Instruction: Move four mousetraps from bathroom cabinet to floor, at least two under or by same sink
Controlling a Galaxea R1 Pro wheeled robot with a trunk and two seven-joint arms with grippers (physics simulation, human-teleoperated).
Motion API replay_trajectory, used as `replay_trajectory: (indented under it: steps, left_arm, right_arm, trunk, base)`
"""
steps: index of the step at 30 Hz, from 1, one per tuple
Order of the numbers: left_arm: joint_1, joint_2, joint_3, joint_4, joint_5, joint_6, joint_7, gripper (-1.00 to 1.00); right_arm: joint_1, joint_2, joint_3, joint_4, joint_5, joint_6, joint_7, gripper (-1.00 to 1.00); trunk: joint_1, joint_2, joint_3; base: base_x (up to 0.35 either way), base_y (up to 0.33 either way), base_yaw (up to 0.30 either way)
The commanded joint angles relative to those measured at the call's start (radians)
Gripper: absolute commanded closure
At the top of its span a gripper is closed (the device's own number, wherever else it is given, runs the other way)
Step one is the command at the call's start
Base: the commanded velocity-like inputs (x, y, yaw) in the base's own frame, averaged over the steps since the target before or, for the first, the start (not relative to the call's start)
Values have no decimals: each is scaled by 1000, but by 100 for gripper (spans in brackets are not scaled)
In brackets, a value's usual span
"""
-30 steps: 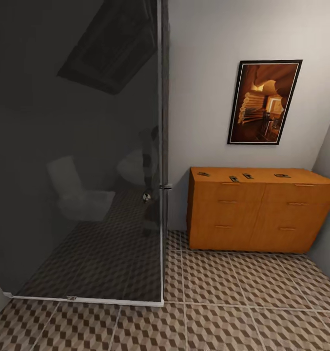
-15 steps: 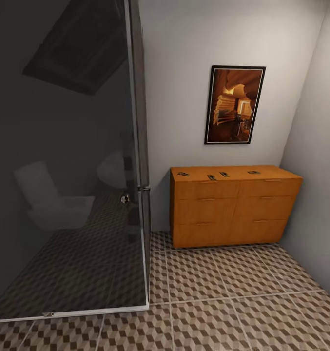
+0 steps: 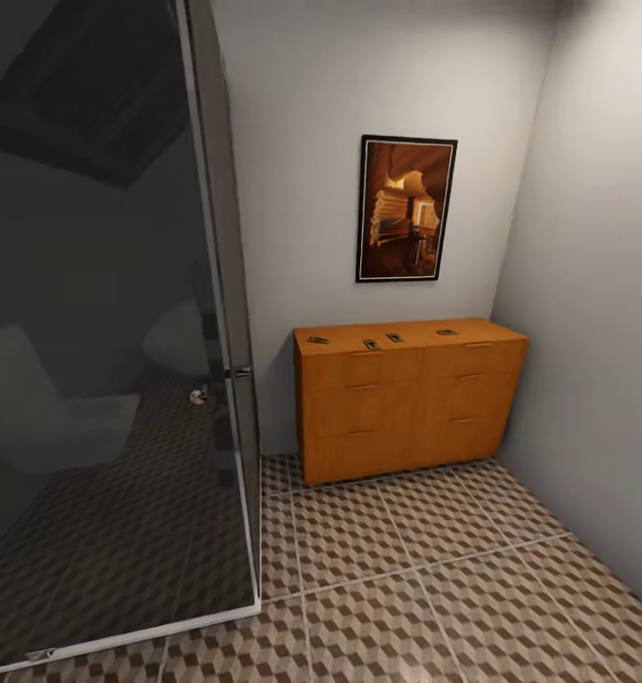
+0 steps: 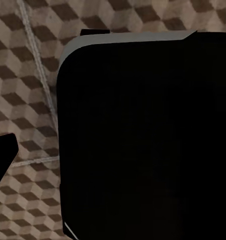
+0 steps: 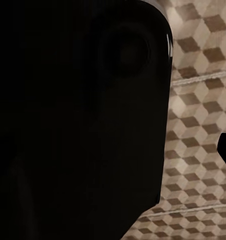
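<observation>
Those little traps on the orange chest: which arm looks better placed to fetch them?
Neither yet, I'd say. The four mousetraps lie on the cabinet across the bathroom floor, far from the robot. The cabinet stands slightly right of centre in the head view, so the right arm may get a small edge.

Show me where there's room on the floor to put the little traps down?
The cube-patterned tiled floor lies bare between the orange-brown wooden cabinet, the dark glass shower screen and the grey right wall. The cabinet top is busier: four small mousetraps sit there.
</observation>
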Motion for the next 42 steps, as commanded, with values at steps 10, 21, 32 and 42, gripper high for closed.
replay_trajectory:
  steps: [10,21,32,42]
  left_arm:
    - [0,0,2,0,2,-16,0,-100]
    - [0,-1,2,2,5,-16,0,-100]
    - [0,0,2,2,12,-17,0,-100]
    - [0,0,1,2,44,-17,0,-100]
  right_arm:
    - [0,0,1,0,-1,0,0,-100]
    - [0,0,1,0,0,0,0,-100]
    - [0,0,1,0,0,0,0,-100]
    - [0,0,1,0,2,0,0,-100]
  trunk:
    - [0,0,7]
    - [0,0,15]
    - [0,0,24]
    - [0,0,33]
  base:
    - [0,0,-268]
    - [0,0,-268]
    - [0,0,-264]
    - [8,-4,-237]
